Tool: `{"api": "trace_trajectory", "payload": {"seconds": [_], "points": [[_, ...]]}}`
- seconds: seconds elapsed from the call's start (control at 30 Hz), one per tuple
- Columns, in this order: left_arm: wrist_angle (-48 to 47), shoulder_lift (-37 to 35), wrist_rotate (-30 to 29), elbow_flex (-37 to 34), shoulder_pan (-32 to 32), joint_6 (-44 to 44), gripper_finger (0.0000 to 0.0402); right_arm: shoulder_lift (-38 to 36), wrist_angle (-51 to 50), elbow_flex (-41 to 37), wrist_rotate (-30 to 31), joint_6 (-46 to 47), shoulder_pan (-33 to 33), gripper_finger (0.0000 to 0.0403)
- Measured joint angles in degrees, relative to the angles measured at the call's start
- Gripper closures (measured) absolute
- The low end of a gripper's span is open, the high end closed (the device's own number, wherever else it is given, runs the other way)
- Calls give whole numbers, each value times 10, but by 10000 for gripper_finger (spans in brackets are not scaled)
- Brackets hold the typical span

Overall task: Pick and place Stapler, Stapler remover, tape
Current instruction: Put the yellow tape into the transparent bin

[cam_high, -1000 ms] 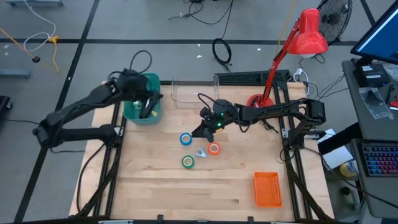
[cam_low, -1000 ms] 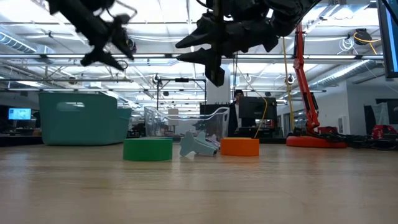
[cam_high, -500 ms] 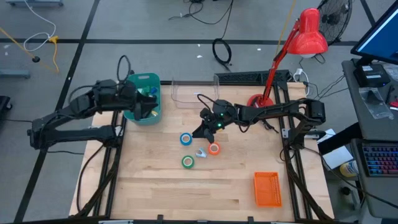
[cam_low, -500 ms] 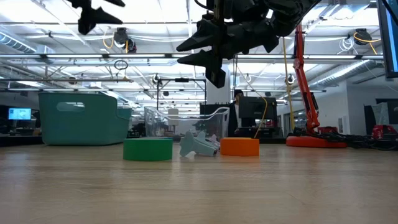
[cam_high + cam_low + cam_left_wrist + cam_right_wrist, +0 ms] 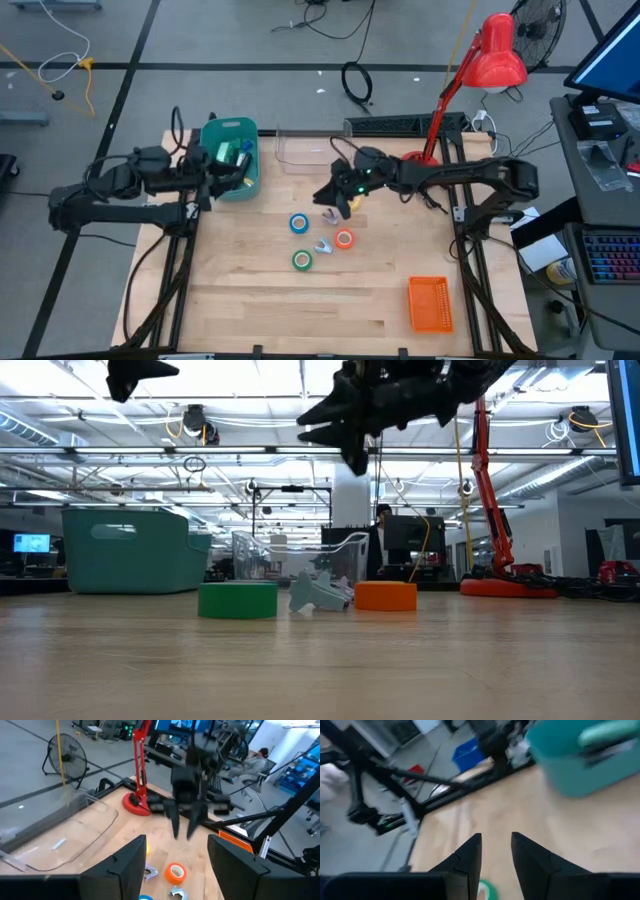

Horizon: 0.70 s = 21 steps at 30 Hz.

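Observation:
Three tape rolls lie flat on the table: blue [image 5: 298,223], orange [image 5: 344,239] [image 5: 175,872] and green [image 5: 302,260] [image 5: 237,600]. A bit of the yellow roll [image 5: 144,849] shows in the left wrist view. The grey stapler remover [image 5: 324,245] [image 5: 318,593] rests between the orange and green rolls. My right gripper [image 5: 331,200] [image 5: 330,428] hangs open above the table, just beyond the rolls. My left gripper [image 5: 216,178] [image 5: 175,845] is open, high over the near part of the teal bin [image 5: 232,160]. I cannot make out the stapler.
The teal bin holds some pale items. A clear container [image 5: 305,148] stands at the far edge, a red lamp [image 5: 470,75] at the far right, and an orange basket [image 5: 430,303] at the near right. Bare wood lies in front of the rolls.
My left gripper has drawn back over the teal bin toward the table's near edge and risen. My right gripper has lifted a little and tipped more level, shifting slightly toward the far edge. The rolls and the remover have stayed put.

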Motion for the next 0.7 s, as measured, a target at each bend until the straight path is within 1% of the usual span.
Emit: {"api": "trace_trajectory", "payload": {"seconds": [0.07, 0.17, 0.4, 0.53, 0.63, 0.7], "points": [[17, -12, -15, -23, -20, -5, 185, -28, -26, 0, 30, -22, -3, 303], [58, -31, -36, -55, -49, -9, 185, -73, -92, 1, 78, -53, -5, 303], [58, -73, -104, -105, -116, 0, 185, -152, -246, -1, 177, -87, 10, 303], [58, -100, -147, -138, -151, 3, 185, -187, -250, -45, 214, -76, 22, 303], [71, -123, -152, -163, -173, 5, 185, -215, -236, -95, 231, -47, 25, 303], [86, -137, -152, -182, -183, 11, 185, -232, -237, -132, 231, -29, 25, 303]]}}
